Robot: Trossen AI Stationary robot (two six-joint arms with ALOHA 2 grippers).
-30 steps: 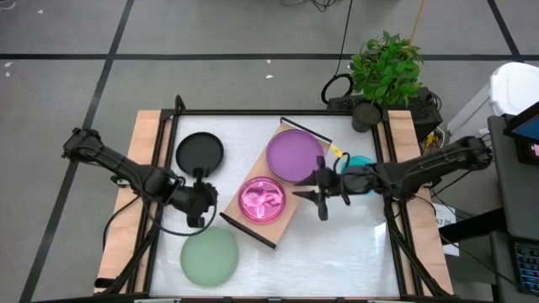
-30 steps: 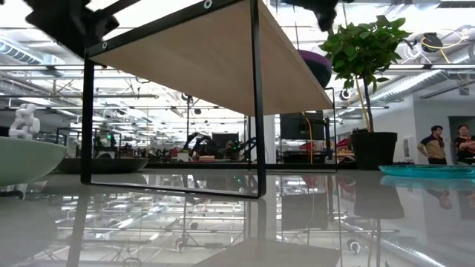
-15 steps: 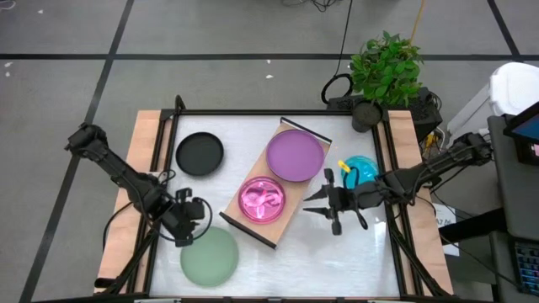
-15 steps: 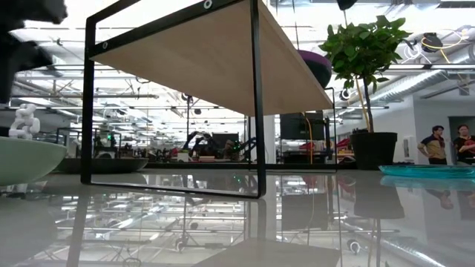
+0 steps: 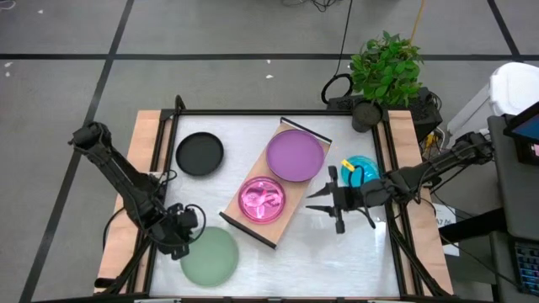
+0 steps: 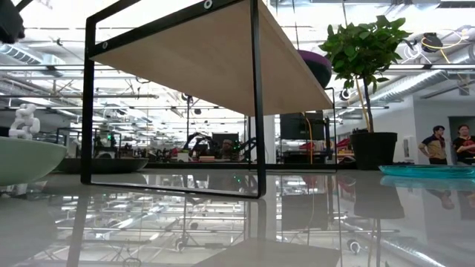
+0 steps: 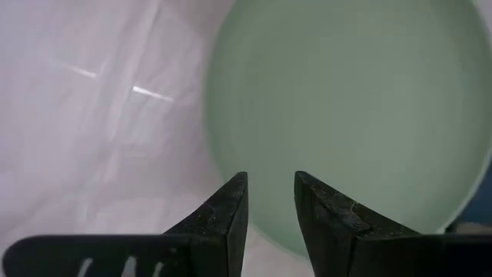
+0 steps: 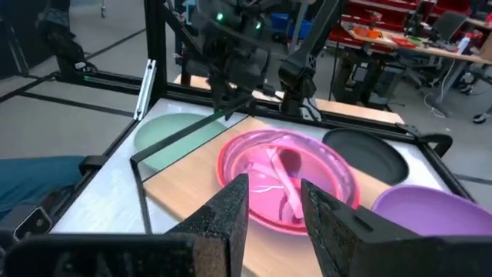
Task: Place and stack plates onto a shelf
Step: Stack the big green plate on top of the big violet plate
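Left gripper [image 5: 176, 238] hovers over the near-left rim of the pale green plate [image 5: 210, 257], fingers a narrow gap apart and holding nothing. We see the shelf [image 5: 232, 204] lying diagonally beside that plate, the pink plate [image 5: 263, 199] and purple plate [image 5: 295, 155] on it, one end bare. Right gripper [image 5: 330, 202], fingers parted and empty, sits off the shelf's far long edge, near the cyan plate [image 5: 363, 165]. The black plate [image 5: 200, 153] lies apart, open table around it.

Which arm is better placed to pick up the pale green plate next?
Left. The left gripper hangs open over the pale green plate's rim; the right gripper sits beyond the shelf.
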